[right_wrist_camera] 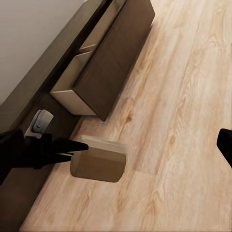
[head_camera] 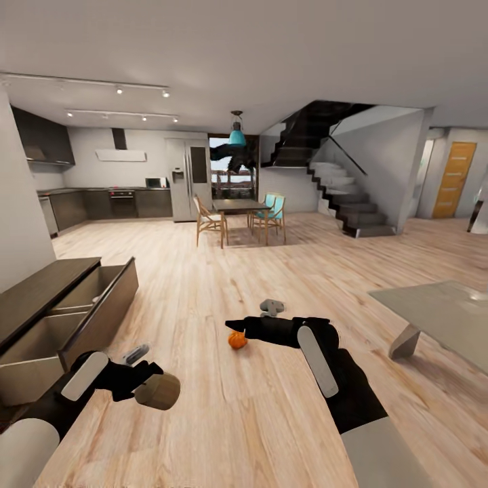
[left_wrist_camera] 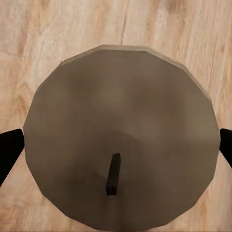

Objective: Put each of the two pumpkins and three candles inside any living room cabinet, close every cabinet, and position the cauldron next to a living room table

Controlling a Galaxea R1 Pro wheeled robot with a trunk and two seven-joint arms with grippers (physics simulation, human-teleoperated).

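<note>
My left gripper (head_camera: 152, 386) is shut on a cream candle (head_camera: 160, 392), held low over the floor in front of the dark brown cabinet (head_camera: 41, 291). The candle's top and wick (left_wrist_camera: 113, 174) lie between the two fingers. The cabinet's drawers (right_wrist_camera: 108, 67) stand pulled open, showing pale insides. One orange pumpkin (head_camera: 237, 340) sits on the floor mid-room, just under the tips of my right gripper (head_camera: 232, 324), which is open and holds nothing. The right wrist view looks across at the held candle (right_wrist_camera: 99, 164). The grey table (head_camera: 440, 312) stands at the right. The cauldron is out of view.
The small grey object (head_camera: 272, 307) beyond the pumpkin is part of my right arm. Farther back are a dining table with chairs (head_camera: 240, 207), a staircase (head_camera: 346, 196) and a kitchen along the far left wall. Wooden floor stretches between cabinet and table.
</note>
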